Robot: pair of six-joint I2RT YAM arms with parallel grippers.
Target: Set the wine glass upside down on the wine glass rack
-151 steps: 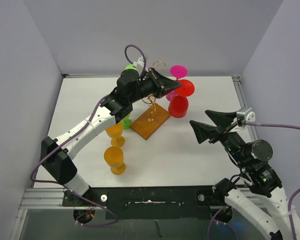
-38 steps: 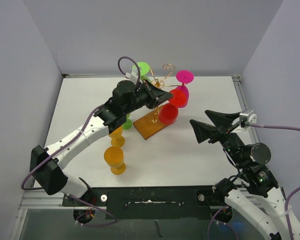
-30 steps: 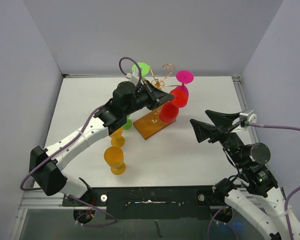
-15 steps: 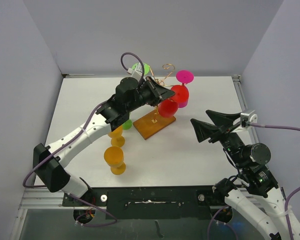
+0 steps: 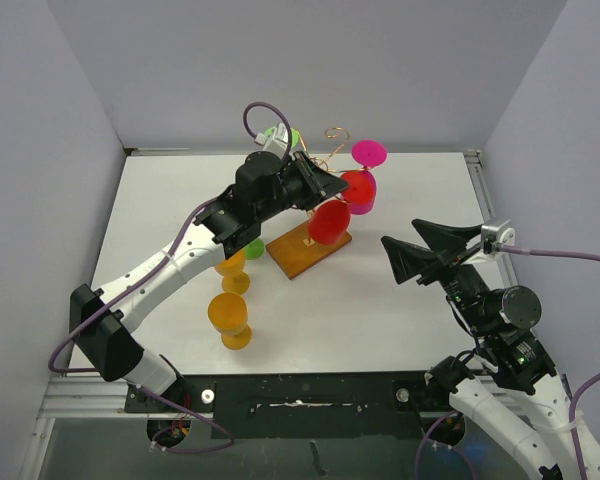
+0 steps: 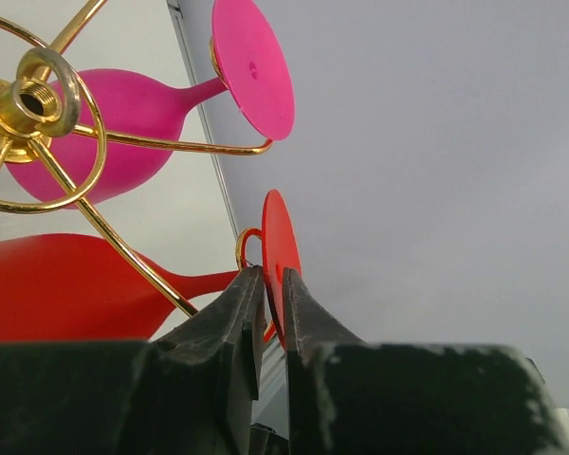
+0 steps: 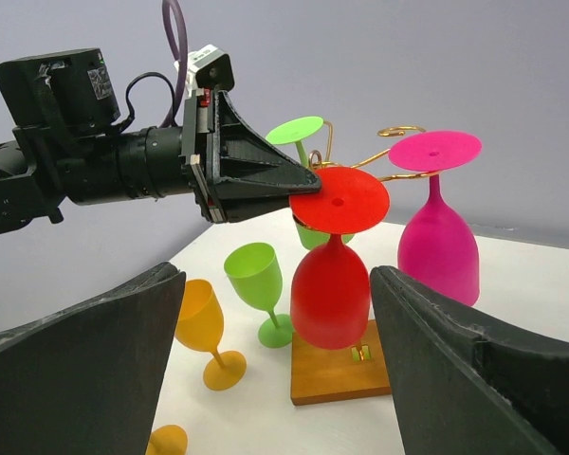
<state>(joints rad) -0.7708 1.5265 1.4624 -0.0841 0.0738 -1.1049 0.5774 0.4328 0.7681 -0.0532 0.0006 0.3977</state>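
Left wrist: left gripper jaws narrow, pinching the foot of the red wine glass, which hangs upside down on the wine glass rack. Right gripper wide, empty, well apart.

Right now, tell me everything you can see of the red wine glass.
The red wine glass looks like glossy plastic: rounded bowl, thin stem, flat round foot. It hangs upside down, roughly vertical, bowl mouth above the wooden base, stem in a curled gold arm of the wine glass rack. The left pincer flanks the foot's edge closely; whether it grips cannot be told. The pink glass hangs beside it, apart.
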